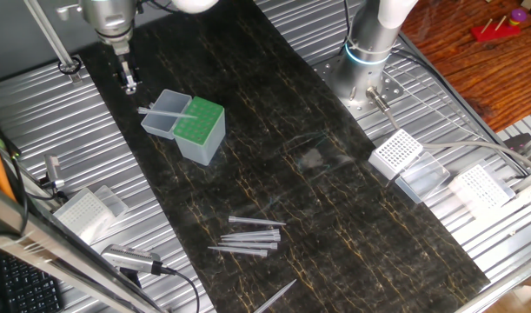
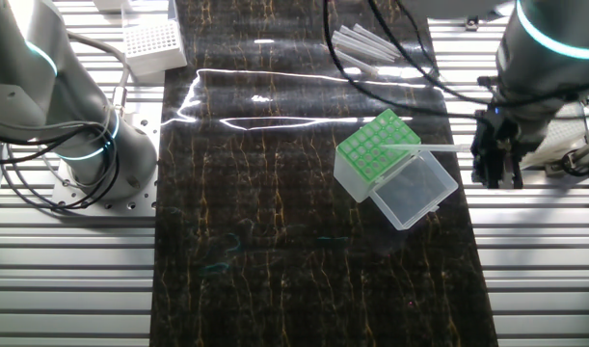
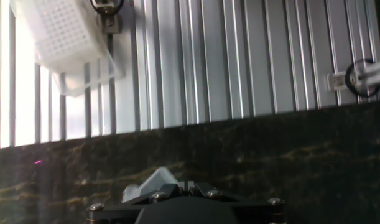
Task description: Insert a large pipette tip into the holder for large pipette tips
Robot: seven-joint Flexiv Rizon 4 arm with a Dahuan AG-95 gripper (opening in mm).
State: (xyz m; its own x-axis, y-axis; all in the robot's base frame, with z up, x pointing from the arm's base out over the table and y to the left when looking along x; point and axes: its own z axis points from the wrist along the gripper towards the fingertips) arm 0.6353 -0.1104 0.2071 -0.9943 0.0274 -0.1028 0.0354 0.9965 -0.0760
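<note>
The holder for large pipette tips (image 1: 202, 123) stands on the dark mat with its green perforated top up and its clear lid (image 1: 163, 114) hinged open; it also shows in the other fixed view (image 2: 374, 146). One large pipette tip (image 1: 167, 111) lies flat across the lid and the green top, also seen in the other fixed view (image 2: 429, 148). Several more tips lie in a loose pile (image 1: 248, 236). My gripper (image 1: 129, 84) hangs beyond the lid's far side, apart from the tip, with fingers together and nothing between them. In the hand view a pale lid corner (image 3: 153, 182) shows.
White-grid racks with clear lids stand on the slatted metal at the right (image 1: 397, 153), far right (image 1: 479, 187) and left (image 1: 81, 213); one shows in the hand view (image 3: 56, 31). Another arm's base (image 1: 369, 61) stands at the back. A single tip (image 1: 278, 294) lies near the front edge.
</note>
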